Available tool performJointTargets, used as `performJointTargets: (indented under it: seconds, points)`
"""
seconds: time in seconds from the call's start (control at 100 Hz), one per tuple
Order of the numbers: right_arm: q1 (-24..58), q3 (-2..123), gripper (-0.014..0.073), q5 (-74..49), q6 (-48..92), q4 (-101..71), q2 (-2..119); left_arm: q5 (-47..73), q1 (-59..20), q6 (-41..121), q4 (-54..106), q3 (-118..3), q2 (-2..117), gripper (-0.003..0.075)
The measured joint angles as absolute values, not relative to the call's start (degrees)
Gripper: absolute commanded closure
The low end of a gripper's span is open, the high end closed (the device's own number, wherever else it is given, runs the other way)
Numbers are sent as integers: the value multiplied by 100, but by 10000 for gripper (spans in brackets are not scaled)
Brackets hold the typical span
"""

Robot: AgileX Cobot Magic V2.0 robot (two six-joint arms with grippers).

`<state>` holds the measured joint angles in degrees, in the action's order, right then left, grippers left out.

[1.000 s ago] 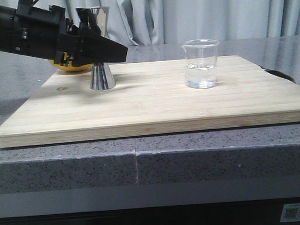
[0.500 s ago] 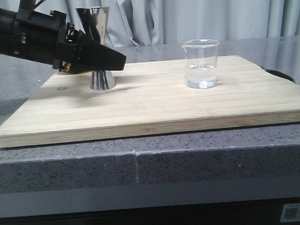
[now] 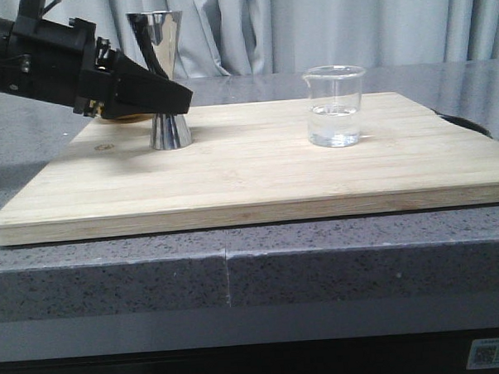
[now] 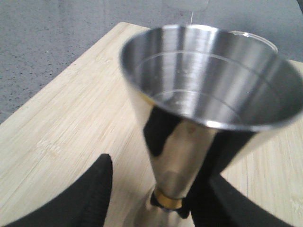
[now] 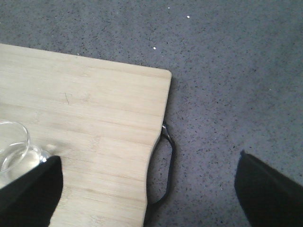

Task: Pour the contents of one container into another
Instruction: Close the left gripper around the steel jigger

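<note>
Grey speckled stone countertop (image 3: pixel 335 258) under everything, pale curtain (image 3: pixel 342 26) behind.

Bamboo cutting board (image 3: pixel 257 174) flat on the counter; in the right wrist view, a black handle loop (image 5: pixel 166 170) at its notched edge.

Left arm (image 3: pixel 28 56) reaching in from the left, pulled back leftward and slightly lower than half a second ago. Left gripper (image 3: pixel 167 98) half open and closing, one black fingertip (image 4: pixel 87 194) on each side of the jigger's waist, gaps visible on both sides in the left wrist view, not touching.

Steel double jigger (image 3: pixel 165 79) upright on the far left part of the board, unmoved. Gold band (image 4: pixel 169 198) at the narrow waist. Upper cup (image 4: pixel 208 75) looking dry inside, faint ring marks on the wall.

Glass beaker (image 3: pixel 334 105) upright on the right half of the board, well apart from the jigger, clear liquid up to about half height, pour lip toward the left. Position unchanged.

Yellow object (image 3: pixel 118 118) behind the gripper, now almost fully hidden, more of it seen a second ago.

Right gripper (image 5: pixel 147 189) high above the board's right edge, black fingers far apart, holding nothing; beaker rim (image 5: pixel 13 142) just beside one finger in that view.
</note>
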<state>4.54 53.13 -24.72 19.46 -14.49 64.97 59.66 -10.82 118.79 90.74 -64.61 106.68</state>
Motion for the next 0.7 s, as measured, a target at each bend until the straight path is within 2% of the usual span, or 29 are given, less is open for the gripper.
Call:
performJointTargets:
  seconds: [0.47,0.7]
  points:
    - [454,5313,-73,-2428,1946,-1449,6611,6063,-1064,11879,9062,-6461,10668,550]
    - [454,5313,-73,-2406,1946,-1449,6718,6108,-1055,11879,9062,-6461,10668,654]
